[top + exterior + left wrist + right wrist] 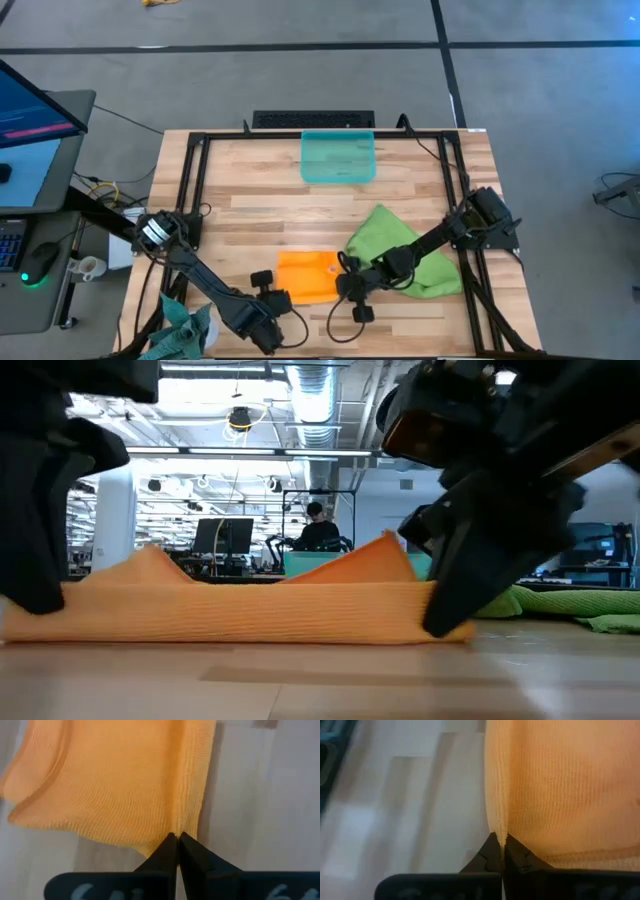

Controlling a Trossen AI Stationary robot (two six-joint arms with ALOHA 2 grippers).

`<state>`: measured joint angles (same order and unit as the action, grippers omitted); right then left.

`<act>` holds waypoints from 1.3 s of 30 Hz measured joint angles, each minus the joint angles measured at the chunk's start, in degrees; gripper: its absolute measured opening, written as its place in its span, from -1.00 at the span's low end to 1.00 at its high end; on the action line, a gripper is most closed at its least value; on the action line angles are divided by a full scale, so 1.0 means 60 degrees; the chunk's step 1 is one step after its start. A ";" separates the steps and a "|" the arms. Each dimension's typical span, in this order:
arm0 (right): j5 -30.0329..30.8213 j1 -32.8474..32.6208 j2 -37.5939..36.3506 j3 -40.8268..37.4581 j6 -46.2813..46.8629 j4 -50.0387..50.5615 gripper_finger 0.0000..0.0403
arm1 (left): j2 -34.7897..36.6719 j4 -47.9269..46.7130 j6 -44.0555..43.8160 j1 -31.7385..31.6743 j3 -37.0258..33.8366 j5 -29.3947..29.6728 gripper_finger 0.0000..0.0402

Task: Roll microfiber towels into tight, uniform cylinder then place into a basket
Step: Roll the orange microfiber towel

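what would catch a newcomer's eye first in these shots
The orange towel lies at the table's near edge, with the left gripper and right gripper each shut on a near corner of it. Right of it lies the crumpled green towel, and the teal basket sits empty at the far edge.

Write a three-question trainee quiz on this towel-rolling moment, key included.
1. True or false: the basket already holds a rolled towel.
2. Which cloth are both pincers shut on? A) green towel B) orange towel C) teal-grey cloth
3. Fill in: the left pincer and right pincer each pinch the towel's ____.

Key: 1 false; 2 B; 3 edge.
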<state>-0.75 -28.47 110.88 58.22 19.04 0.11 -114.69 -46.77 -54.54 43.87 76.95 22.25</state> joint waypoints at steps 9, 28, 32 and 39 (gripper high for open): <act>-0.1182 -0.0029 0.0016 0.0587 0.1348 -0.0061 -0.96 | 0.0182 -0.0048 -0.1764 -0.0260 0.0018 -0.0913 -1.00; -0.1993 0.1118 0.0020 0.0393 0.4127 0.0565 -0.95 | 0.0192 0.0373 -0.2815 -0.0087 0.0024 -0.1156 -1.00; -0.2941 0.1431 0.0020 0.0401 0.4508 0.0551 -0.98 | 0.0196 0.0856 -0.2816 0.0004 0.0033 -0.1412 -1.00; -0.4094 0.2251 0.0020 0.0397 0.5667 0.0638 -0.96 | 0.0203 0.0858 -0.2740 -0.0069 0.0033 -0.1329 -1.00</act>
<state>-25.31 -14.97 111.00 60.60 53.04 3.94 -113.47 -41.62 -70.98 43.46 77.14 14.28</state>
